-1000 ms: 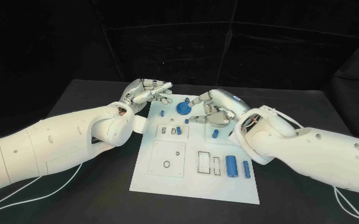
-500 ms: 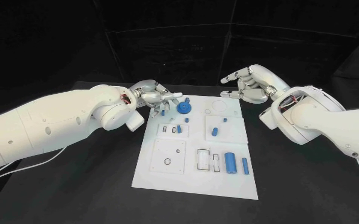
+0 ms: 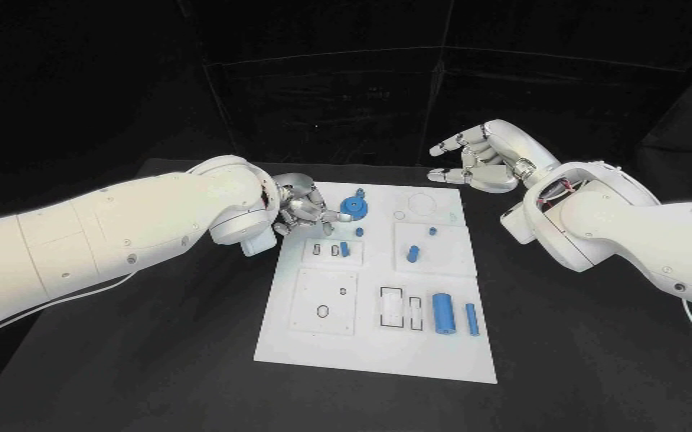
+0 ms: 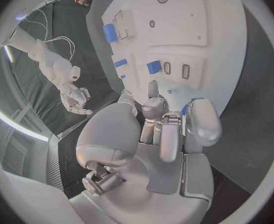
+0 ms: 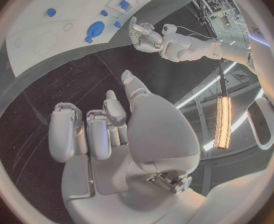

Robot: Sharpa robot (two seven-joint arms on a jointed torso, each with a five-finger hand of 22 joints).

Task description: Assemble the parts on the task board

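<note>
Reading from the near edge outward, with clock directions taken over the head view:

Near end of board: the task board (image 3: pixel 378 347) is bare plate at 6 o'clock; a little farther, toward 5 o'clock, a thick blue cylinder (image 3: pixel 444 314) and a thin blue rod (image 3: pixel 470 320) lie flat beside rectangular recesses that look unfilled.

Middle of board: a small blue peg (image 3: pixel 413 252) lies on a raised square; at 9 o'clock from it another small blue piece (image 3: pixel 346 248) stands by two slots.

Far end of board: the round blue gear (image 3: pixel 355 210) sits at 11 o'clock, with a tiny blue stud (image 3: pixel 431 229) to its 5-6 o'clock.

Progress: I judge the task is around half way; the far parts seem seated, the near ones are left to do.

Left hand: the left hand (image 3: pixel 304 207) hovers at the board's far left edge, fingers curled toward the gear; if it pinches a blue part, I cannot tell.

Right hand: the right hand (image 3: pixel 476 162) is raised off the board at 1 o'clock, released, fingers loosely apart, holding nothing.
</note>
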